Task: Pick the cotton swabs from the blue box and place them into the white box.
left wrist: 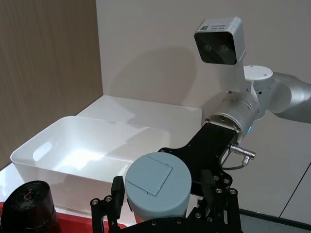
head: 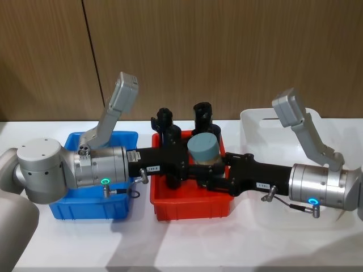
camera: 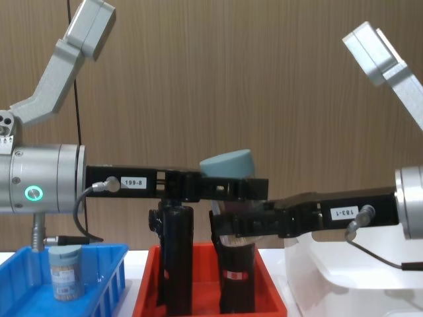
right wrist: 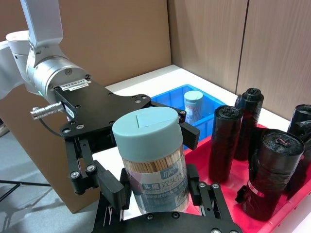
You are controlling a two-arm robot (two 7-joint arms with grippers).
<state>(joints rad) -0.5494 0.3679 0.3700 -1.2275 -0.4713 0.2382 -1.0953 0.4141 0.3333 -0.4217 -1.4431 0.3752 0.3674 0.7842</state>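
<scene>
Cotton swabs tub [head: 203,147] upright, clamped by right end effector, left end effector [left wrist: 163,193] open around it; white box [left wrist: 58,177] toward surface [head: 85,243] right edge, right arm nearer.

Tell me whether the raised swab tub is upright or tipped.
Upright: the cotton swabs tub has its lid on top, and the sticks inside stand vertical.

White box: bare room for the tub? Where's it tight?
White box: the visible floor is bare. Blue box has room beside its spare tub. Red tray is crowded: black rolls, with left pincer open around and right pincer on the held tub above.
</scene>
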